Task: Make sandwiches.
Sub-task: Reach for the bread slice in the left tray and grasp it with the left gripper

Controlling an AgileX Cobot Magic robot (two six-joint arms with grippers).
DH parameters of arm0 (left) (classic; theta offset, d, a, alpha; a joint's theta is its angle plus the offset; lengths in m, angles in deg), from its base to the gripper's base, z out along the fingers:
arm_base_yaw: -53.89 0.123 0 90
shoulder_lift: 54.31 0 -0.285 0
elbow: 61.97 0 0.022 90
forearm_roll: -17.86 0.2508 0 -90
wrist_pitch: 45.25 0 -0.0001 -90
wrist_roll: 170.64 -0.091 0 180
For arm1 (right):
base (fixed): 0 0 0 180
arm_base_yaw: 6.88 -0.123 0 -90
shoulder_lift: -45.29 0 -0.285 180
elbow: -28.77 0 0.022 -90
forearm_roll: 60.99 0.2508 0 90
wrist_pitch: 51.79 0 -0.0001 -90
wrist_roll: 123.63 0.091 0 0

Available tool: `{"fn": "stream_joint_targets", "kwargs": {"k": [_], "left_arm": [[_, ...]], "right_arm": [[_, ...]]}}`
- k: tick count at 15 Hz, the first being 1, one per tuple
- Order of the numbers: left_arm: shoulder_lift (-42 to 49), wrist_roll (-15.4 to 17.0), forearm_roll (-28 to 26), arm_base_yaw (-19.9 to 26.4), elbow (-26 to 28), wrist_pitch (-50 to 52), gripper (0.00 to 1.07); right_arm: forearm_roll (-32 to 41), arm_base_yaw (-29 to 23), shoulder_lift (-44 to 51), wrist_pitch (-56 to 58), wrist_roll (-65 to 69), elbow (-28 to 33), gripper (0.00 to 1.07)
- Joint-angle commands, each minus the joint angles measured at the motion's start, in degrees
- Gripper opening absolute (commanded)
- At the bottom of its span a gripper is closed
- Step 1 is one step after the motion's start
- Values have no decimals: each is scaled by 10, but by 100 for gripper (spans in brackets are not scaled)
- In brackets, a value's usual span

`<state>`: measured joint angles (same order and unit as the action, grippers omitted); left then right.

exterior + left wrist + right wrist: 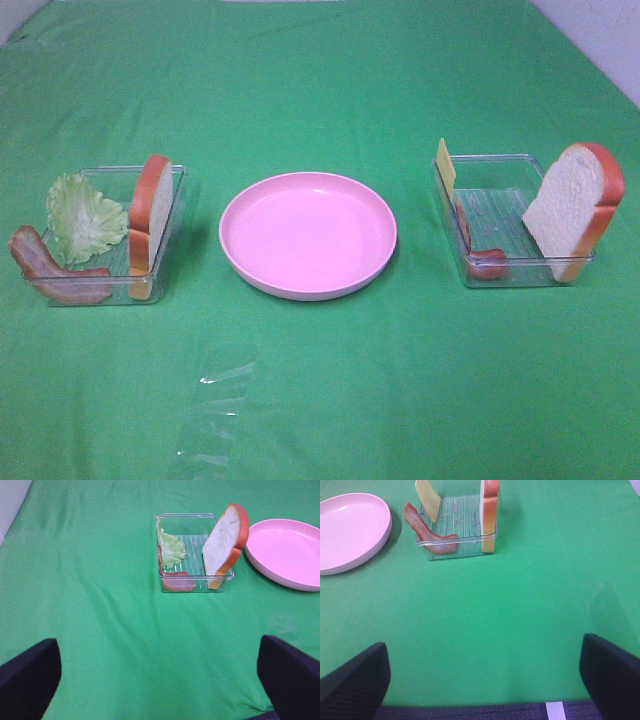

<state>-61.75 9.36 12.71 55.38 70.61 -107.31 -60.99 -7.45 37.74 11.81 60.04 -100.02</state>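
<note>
No sandwich exists yet, it's all loose parts split between two clear trays on the green-covered counter [320, 80], one tray on each side of the empty pink plate [308, 235]. The left tray [110, 168] has a lettuce leaf [85, 217], a bacon strip [55, 270] draped over its outer corner, and a left bread slice [152, 210] standing on edge against the wall nearest the plate. The right tray [495, 157] has a cheese square [445, 165] propped upright on the plate side, a second bacon strip [488, 263] slumped below it, and a right bread slice [572, 205] leaning at the far side. My guess is these are toy foods, so light and not fragile. The bread looks stiff enough to pinch across its flat faces near the top crust, which sticks up well above the tray rim, so that's the easy grab. Lettuce and bacon look floppy, and the cheese is thin and probably slippery, so pinch those by whatever edge pokes up. Trays might slide or tip if a piece snags. The left tool [160, 675] and right tool [482, 675] both have their fingers spread wide with nothing between them, hanging over bare cloth well short of their trays.
</note>
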Motion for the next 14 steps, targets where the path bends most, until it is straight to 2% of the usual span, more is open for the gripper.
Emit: {"fn": "stream_joint_targets", "kwargs": {"k": [1, 7, 9, 11, 14], "left_arm": [[3, 0, -6, -4, -2, 3, 102], [3, 0, -11, -4, -2, 3, 102], [-29, -21, -14, -4, 10, -15, 102], [-93, -42, -13, -4, 45, -49, 102], [-287, -49, -13, -4, 166, -111, 102]], "right_arm": [[0, 2, 16, -6, -2, 2, 98], [0, 2, 16, -6, -2, 2, 98], [0, 2, 16, -6, -2, 2, 98], [0, 2, 16, -6, -2, 2, 98], [0, 2, 16, -6, -2, 2, 98]]}}
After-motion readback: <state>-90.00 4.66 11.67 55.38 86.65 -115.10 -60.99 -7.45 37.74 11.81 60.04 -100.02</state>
